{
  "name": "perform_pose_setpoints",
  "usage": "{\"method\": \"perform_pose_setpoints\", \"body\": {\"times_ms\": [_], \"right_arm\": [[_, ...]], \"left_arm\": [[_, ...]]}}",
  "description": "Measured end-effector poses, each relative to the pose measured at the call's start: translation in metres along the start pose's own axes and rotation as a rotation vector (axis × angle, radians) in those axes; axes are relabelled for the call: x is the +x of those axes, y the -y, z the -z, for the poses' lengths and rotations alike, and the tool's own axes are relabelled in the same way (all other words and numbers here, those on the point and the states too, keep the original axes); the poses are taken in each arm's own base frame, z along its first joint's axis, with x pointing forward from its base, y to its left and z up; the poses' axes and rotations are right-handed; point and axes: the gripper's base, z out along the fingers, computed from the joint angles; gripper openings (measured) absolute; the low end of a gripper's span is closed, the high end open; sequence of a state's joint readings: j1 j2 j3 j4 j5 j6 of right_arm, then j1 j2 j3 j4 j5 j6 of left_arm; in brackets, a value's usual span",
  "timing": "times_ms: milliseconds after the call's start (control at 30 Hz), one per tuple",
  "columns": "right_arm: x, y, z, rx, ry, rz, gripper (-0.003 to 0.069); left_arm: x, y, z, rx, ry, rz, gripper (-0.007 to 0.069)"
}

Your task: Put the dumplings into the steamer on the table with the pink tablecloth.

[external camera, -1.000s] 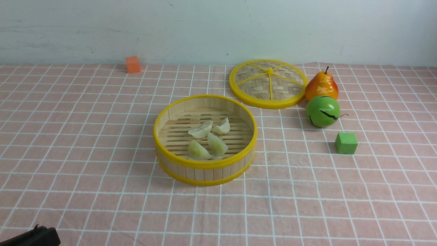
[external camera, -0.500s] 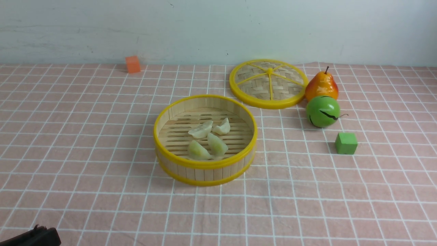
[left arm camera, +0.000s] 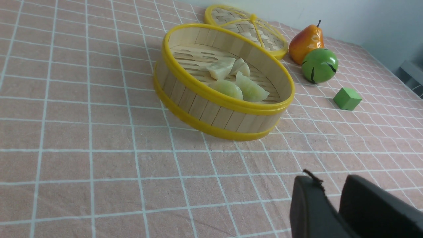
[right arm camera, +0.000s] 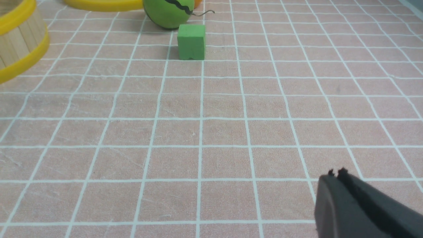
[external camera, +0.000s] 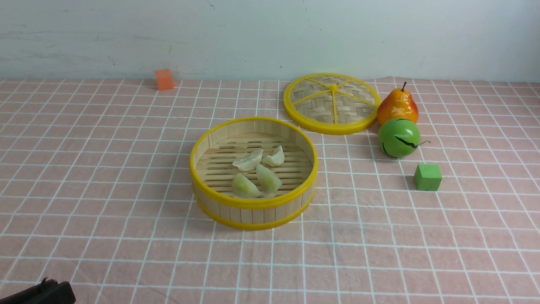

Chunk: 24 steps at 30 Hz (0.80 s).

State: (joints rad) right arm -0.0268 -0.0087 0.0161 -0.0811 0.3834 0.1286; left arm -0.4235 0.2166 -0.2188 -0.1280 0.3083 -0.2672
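The steamer (external camera: 253,203) stands mid-table on the pink tablecloth (external camera: 105,190), and several pale dumplings (external camera: 248,160) lie on its slatted floor. The left wrist view shows the steamer (left arm camera: 211,109) with the dumplings (left arm camera: 220,67) inside, well ahead of my left gripper (left arm camera: 330,185). That gripper is well up over the cloth, its jaws a little apart with nothing between them. In the front view only its dark tip (external camera: 46,291) shows, in the near left corner. My right gripper (right arm camera: 335,173) is shut and empty over bare cloth, out of the front view.
A flat woven lid (external camera: 332,103) lies behind the steamer to the right. A pear (external camera: 397,105), a round green fruit (external camera: 398,137) and a green cube (external camera: 427,177) sit right of it. An orange cube (external camera: 164,79) is at the back left by the wall.
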Motion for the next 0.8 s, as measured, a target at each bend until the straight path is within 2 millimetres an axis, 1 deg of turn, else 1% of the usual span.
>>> {"method": "perform_pose_setpoints", "body": {"times_ms": [167, 233, 267, 300, 333, 367, 433, 567, 667, 800], "right_arm": [[0.000, 0.000, 0.000, 0.000, 0.000, 0.000, 0.0002], [0.000, 0.000, 0.000, 0.000, 0.000, 0.000, 0.0006], [0.000, 0.000, 0.000, 0.000, 0.000, 0.000, 0.0007], [0.000, 0.000, 0.000, 0.000, 0.000, 0.000, 0.0010], [0.000, 0.000, 0.000, 0.000, 0.000, 0.000, 0.0012], [0.000, 0.000, 0.000, 0.000, 0.000, 0.000, 0.0013], [0.000, 0.000, 0.000, 0.000, 0.000, 0.000, 0.0015], [0.000, 0.000, 0.000, 0.000, 0.000, 0.000, 0.0020], [0.000, 0.000, 0.000, 0.000, 0.000, 0.000, 0.0021], [0.000, 0.000, 0.000, 0.000, 0.000, 0.000, 0.0021]], "left_arm": [[-0.001, 0.000, 0.000, 0.002, 0.012, -0.005, 0.0132], [-0.003, 0.000, 0.000, 0.003, 0.048, -0.030, 0.0091], [-0.003, 0.000, -0.001, 0.003, 0.052, -0.036, 0.0085], [-0.003, -0.002, -0.002, 0.003, 0.083, -0.066, 0.0033], [-0.001, -0.003, -0.003, -0.001, 0.097, -0.095, -0.0001], [-0.001, -0.003, -0.003, -0.002, 0.103, -0.108, -0.0007], [0.008, -0.009, -0.006, -0.028, 0.103, -0.170, -0.0014], [0.022, -0.021, -0.008, -0.116, 0.095, -0.155, -0.0014], [0.024, -0.026, -0.004, -0.174, 0.135, -0.138, -0.0014], [0.029, -0.034, 0.005, -0.274, 0.231, -0.128, -0.0014]]}}
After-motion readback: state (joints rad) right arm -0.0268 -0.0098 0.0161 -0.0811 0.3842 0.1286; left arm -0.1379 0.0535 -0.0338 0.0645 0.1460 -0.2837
